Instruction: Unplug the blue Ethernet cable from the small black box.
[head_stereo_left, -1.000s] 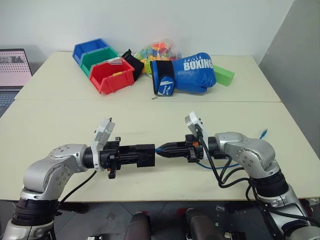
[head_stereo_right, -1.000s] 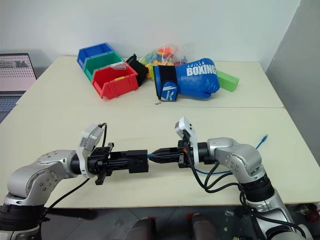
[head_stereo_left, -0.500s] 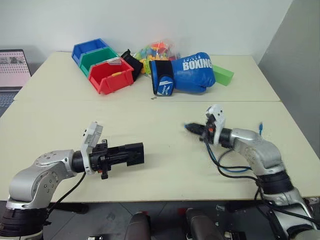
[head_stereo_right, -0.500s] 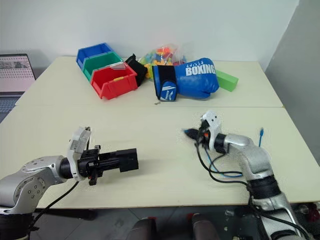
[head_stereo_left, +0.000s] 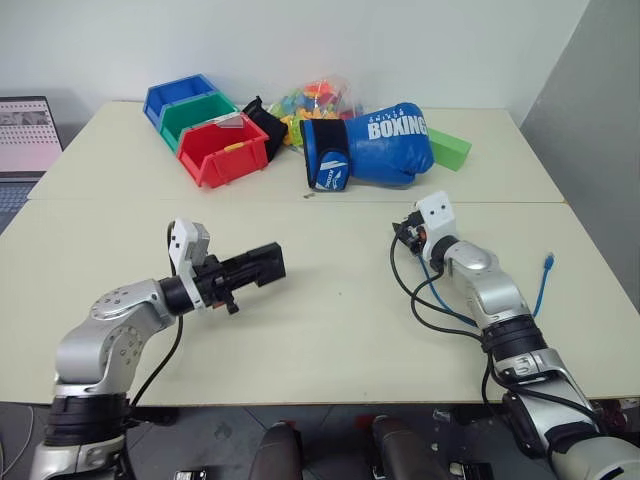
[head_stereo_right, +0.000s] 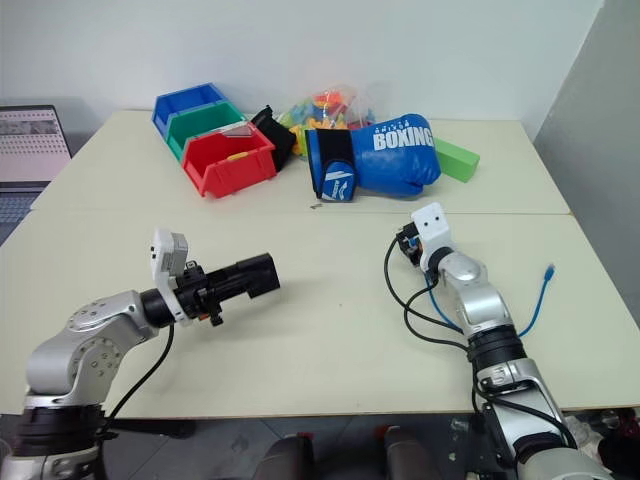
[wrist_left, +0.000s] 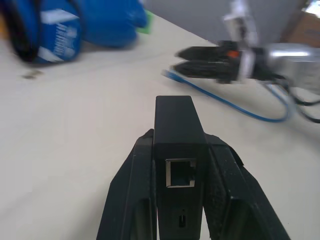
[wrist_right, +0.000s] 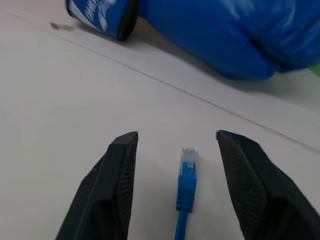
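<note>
My left gripper (head_stereo_left: 243, 270) is shut on the small black box (head_stereo_left: 264, 262) and holds it level above the table; in the left wrist view the box (wrist_left: 174, 131) sits between the two fingers with its port empty. My right gripper (wrist_right: 175, 137) is open and low over the table, to the right of the box and well apart from it. The blue Ethernet cable (head_stereo_left: 544, 284) lies loose on the table. One plug end (wrist_right: 187, 169) rests between the open right fingers, touching neither. The rest of the cable curls beside my right forearm.
At the back stand red (head_stereo_left: 222, 150), green (head_stereo_left: 195, 117) and blue (head_stereo_left: 178, 97) bins, a blue boxing glove (head_stereo_left: 375, 145), a bag of coloured toys (head_stereo_left: 318, 98) and a green block (head_stereo_left: 449, 150). A laptop (head_stereo_left: 25, 135) sits far left. The table's edge runs close on the right.
The two grippers, joined at the plug a second ago, have pulled apart. My right gripper swung away to the right, opened and let the plug drop on the table. The left still holds the box.
</note>
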